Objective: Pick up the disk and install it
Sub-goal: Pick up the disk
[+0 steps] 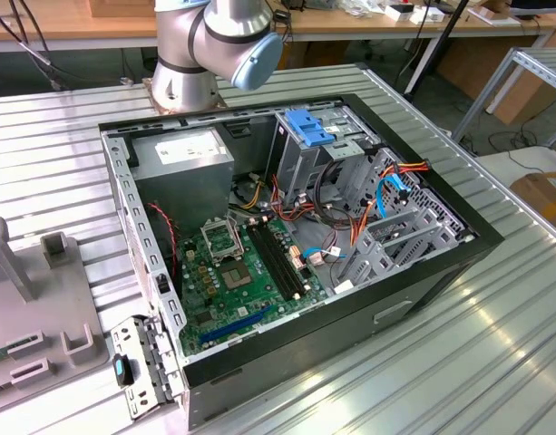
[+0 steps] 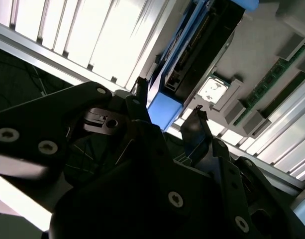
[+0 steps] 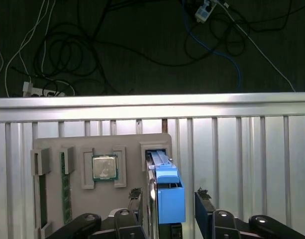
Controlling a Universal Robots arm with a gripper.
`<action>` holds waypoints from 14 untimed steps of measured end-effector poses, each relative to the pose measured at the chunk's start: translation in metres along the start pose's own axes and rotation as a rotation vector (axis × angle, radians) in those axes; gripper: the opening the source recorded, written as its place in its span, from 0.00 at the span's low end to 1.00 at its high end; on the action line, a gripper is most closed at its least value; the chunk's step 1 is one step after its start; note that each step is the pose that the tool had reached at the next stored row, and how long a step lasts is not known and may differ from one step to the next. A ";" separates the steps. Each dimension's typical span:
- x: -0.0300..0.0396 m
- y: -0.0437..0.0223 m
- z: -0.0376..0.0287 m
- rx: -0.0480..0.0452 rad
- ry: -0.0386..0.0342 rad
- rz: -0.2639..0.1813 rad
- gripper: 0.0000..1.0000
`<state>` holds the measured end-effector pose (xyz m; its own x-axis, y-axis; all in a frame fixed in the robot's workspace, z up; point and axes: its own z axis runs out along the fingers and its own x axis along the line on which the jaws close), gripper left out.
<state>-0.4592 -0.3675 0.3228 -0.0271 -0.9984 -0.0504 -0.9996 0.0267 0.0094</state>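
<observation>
The gripper (image 3: 169, 192) hangs over the grey tray (image 3: 127, 144), its two dark fingers (image 3: 136, 195) spread apart. They stand on either side of the disk (image 3: 167, 179), and a thin gap shows between each finger and the blue frame, so nothing is clamped.

The disk stands on its edge in a slot at one end of the tray, with its blue frame facing up towards the gripper. In the second wrist view the disk (image 2: 197, 40) runs away from the gripper (image 2: 168, 95) as a dark slab edged in blue. The tray (image 2: 261, 50) lies flat behind it.

A square processor chip (image 3: 104, 167) sits in a pocket of the tray, just beside the disk's slot. A green memory stick (image 3: 65, 186) lies in a narrow pocket of the tray beyond the chip, further from the disk.

The tray rests on a ribbed metal table (image 3: 242, 149), near the table's edge. Past that edge, cables (image 3: 92, 50) lie on a dark floor.

In the exterior view the tray (image 1: 33, 317) sits at the exterior view's left. An open computer case (image 1: 423, 281) lies on the table to the tray's right, near it but not touching. The arm (image 1: 214, 45) rises from its base behind the case, on the side nearer the tray.
</observation>
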 end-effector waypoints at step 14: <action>0.0008 -0.0001 0.0108 0.0023 -0.0061 -0.020 0.54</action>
<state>-0.4592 -0.3678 0.3120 -0.0074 -0.9984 -0.0566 -1.0000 0.0071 0.0061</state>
